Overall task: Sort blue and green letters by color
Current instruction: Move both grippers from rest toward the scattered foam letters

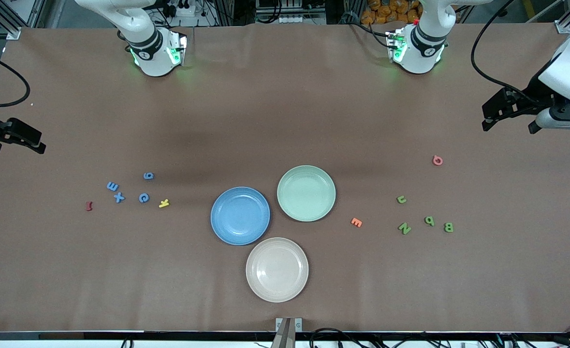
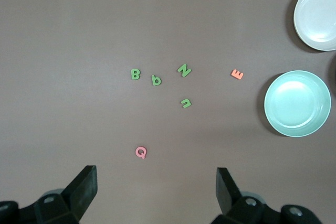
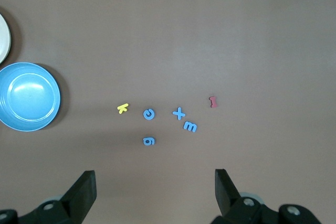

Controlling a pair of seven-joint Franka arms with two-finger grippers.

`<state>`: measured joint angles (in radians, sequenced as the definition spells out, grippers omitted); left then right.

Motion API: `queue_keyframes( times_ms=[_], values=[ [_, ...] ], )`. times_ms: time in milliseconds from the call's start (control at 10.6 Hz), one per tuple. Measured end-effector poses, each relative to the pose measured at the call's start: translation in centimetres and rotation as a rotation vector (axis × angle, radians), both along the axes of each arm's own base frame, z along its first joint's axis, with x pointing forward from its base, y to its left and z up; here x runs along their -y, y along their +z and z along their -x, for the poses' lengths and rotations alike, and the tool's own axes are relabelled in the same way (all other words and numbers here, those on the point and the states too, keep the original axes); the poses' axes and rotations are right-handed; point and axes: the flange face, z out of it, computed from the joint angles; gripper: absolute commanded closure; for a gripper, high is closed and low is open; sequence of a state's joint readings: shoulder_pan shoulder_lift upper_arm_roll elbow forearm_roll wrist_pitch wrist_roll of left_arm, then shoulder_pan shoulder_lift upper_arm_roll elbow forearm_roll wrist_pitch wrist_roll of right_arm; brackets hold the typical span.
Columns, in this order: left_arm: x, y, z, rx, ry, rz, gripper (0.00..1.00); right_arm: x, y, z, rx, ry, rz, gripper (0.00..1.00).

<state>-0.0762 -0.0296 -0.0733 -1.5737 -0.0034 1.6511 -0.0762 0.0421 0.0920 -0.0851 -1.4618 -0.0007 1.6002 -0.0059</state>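
Blue letters (image 1: 129,190) lie in a loose cluster toward the right arm's end of the table, and green letters (image 1: 422,218) lie in a similar cluster toward the left arm's end; none is on a plate yet. They look like thin, flat foam pieces, so I judge them very light, slightly soft and not fragile, but awkward: lying flush on the brown table (image 1: 285,106), each offers only its thin edges, so the fingers would need to come straight down and pinch across a narrow stroke. Pieces in each group sit near one another, so a careless descent could nudge a neighbour. Decoys are mixed in: a yellow letter (image 1: 164,203) just beside the blue C, a dark red piece (image 1: 89,206) near the blue X, an orange letter (image 1: 356,222) between the green group and the plates, and a pink letter (image 1: 437,160) farther from the front camera than the green ones. Mid-table stand a blue plate (image 1: 218,229), a green plate (image 1: 285,208) and a beige plate (image 1: 253,285), their raised rims calling for a lift over. The right gripper (image 3: 155,190) hangs with jaws wide over its end of the table, empty; the left gripper (image 2: 156,188) does likewise over its own end.
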Motion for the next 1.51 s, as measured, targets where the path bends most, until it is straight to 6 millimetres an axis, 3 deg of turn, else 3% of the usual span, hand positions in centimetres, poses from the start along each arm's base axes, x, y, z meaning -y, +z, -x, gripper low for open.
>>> queue_keyframes(
  times_ms=[848, 1131, 1319, 1507],
  values=[
    [0.0, -1.4, -0.1, -0.029, 0.019, -0.002, 0.00, -1.0, -0.9, -0.1, -0.032, 0.042, -0.002, 0.00],
    [-0.5, -5.1, -1.9, -0.096, 0.055, -0.007, 0.00, -0.9, -1.3, -0.4, -0.033, 0.058, -0.002, 0.00],
    [-2.3, -7.0, -3.0, -0.128, 0.090, -0.008, 0.00, -1.1, -1.9, -0.6, -0.044, 0.061, -0.004, 0.00],
    [-3.5, -10.2, -4.7, -0.156, 0.131, -0.007, 0.00, -1.0, -3.6, -1.0, -0.075, 0.072, -0.004, 0.00]
  ],
)
